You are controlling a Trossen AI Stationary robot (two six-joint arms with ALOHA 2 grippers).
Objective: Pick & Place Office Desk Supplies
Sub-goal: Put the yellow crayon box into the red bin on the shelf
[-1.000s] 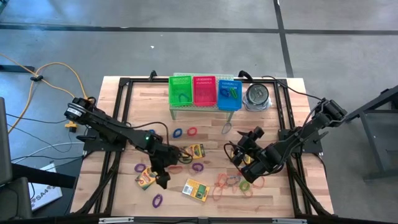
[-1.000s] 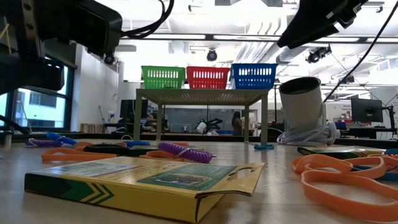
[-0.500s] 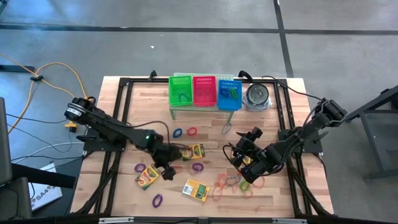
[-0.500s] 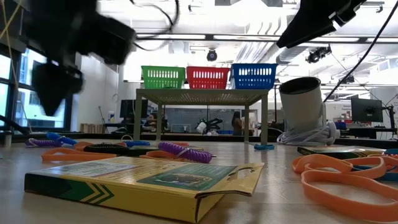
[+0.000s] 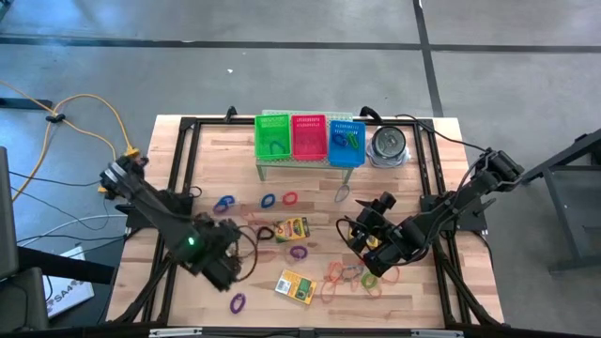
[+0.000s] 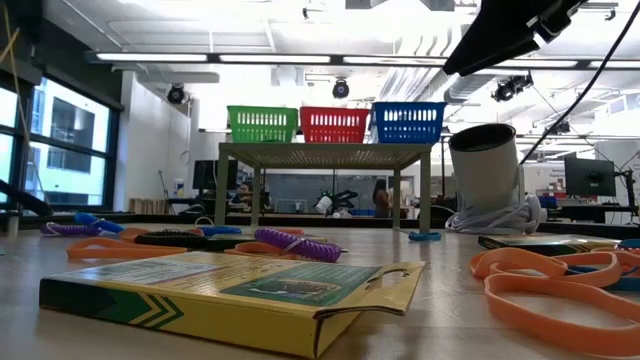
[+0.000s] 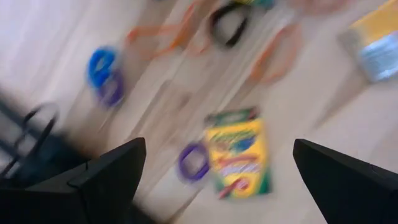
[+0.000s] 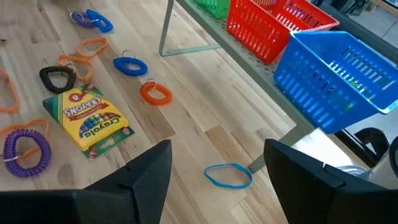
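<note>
Since a second ago, the left arm has swung toward the lower left of the high view, and its tool [image 5: 221, 269] now hangs over the bench [image 5: 413, 300] there, hiding the crayon box it stood beside before. Its fingers [image 7: 102, 180] stand wide apart with nothing between them — in the left wrist view that crayon box [image 7: 237, 149] lies flat on the wood below, a purple coil band [image 7: 193, 162] just beside it.

Nothing on the right has shifted: the right tool [image 5: 368, 228] hovers right of centre in the high view, fingers [image 8: 134, 180] apart and empty.

In the high view, a second crayon box [image 5: 296, 228] lies at centre, with a black band [image 5: 265, 232] to its left and a purple band [image 5: 299, 252] below it. A third box [image 5: 296, 286] lies at lower centre, left of a heap of orange and red bands [image 5: 344, 276]. Blue and red loops [image 5: 278, 199] lie below the rack of green [image 5: 273, 137], red [image 5: 308, 137] and blue baskets [image 5: 346, 142] at upper centre — the tin [image 5: 388, 145] stands to their right.
</note>
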